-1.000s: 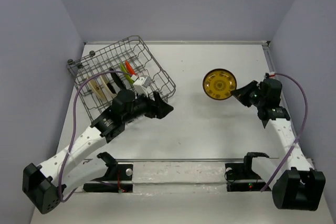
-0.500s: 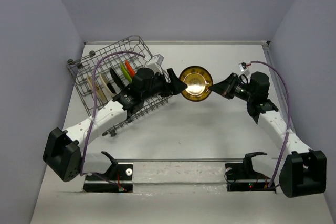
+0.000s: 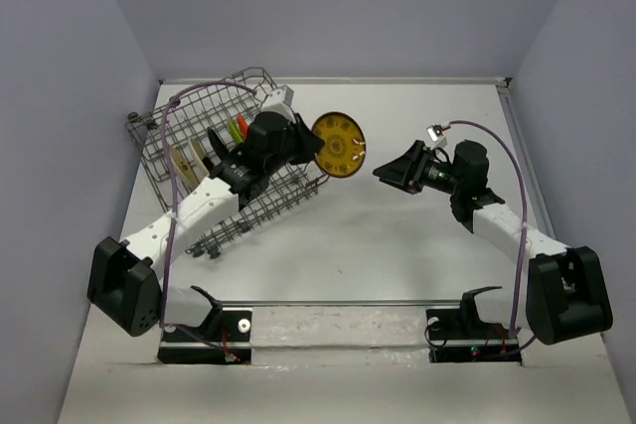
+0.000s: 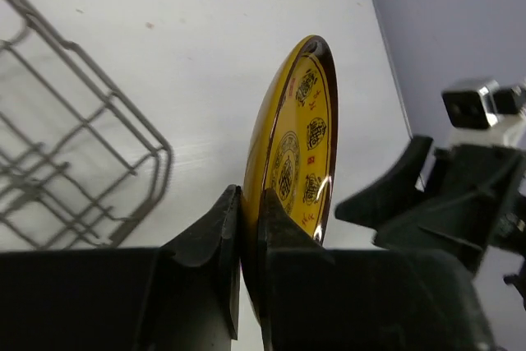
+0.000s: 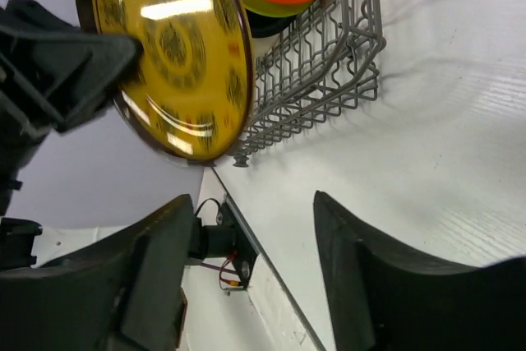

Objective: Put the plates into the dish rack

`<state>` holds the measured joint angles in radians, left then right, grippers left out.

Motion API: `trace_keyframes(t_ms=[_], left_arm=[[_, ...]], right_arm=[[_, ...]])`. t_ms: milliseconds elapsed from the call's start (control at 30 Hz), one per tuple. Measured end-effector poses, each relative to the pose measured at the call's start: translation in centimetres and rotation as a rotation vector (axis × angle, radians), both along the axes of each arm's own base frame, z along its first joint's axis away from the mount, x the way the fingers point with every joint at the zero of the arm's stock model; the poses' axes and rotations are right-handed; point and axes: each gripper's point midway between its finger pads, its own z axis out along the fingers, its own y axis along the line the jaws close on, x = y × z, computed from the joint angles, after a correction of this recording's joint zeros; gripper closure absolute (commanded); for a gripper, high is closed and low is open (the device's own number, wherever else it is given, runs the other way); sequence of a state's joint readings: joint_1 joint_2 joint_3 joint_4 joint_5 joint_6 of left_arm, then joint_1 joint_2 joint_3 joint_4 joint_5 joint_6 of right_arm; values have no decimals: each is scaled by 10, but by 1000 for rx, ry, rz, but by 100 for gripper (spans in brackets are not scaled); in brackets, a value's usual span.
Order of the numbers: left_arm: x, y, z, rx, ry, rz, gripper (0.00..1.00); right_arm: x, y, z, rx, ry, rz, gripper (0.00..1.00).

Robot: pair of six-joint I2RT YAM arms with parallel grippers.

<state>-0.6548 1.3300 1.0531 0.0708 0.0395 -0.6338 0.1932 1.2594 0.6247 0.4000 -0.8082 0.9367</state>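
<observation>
The left claw (image 4: pixel 246 236) clamps the yellow-brown plate (image 4: pixel 300 154) by its rim, on edge, in the air just right of the dish rack (image 5: pixel 329 63), likely so it can slot between tines. The right claw (image 5: pixel 251 203) hangs near it, fingers apart, holding nothing.

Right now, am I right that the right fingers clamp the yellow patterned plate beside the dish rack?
No, the left fingers clamp the yellow patterned plate beside the dish rack; the left wrist view shows it.
</observation>
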Motion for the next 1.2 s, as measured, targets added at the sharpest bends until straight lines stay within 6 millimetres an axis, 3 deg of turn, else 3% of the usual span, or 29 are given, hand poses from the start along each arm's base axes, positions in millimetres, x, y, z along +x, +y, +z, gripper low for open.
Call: trace_keyframes(t_ms=[67,133,267,400,500,633,800,867,1200], left_arm=[[19,26,6,38,-5,96,95],[42,66,19,83,-11,233,95],[68,128,51,164,-57,465,95],[86,156,77,263,-91,639,95],[105,165,67,370,-57,728,94],[130,168,18,573,35,804,94],[143,160,-37,762,123,807,95],[145,158,-49,823,141,813,95],[152,161,-35,856,117,881,95]], right_arm=[[-2,0,0,-6,-14,-8,27],[-2,-2,1,-19,-34,-22,26],[1,-5,4,-37,-72,-47,26],[1,-7,-3,-48,-62,-57,27],[-1,-7,-10,-55,-48,-61,27],[1,-7,-11,-64,-53,-74,27],[1,-4,-13,-74,-60,-77,27],[1,-4,-13,-77,-63,-76,27],[0,0,-15,-87,-64,-75,27]])
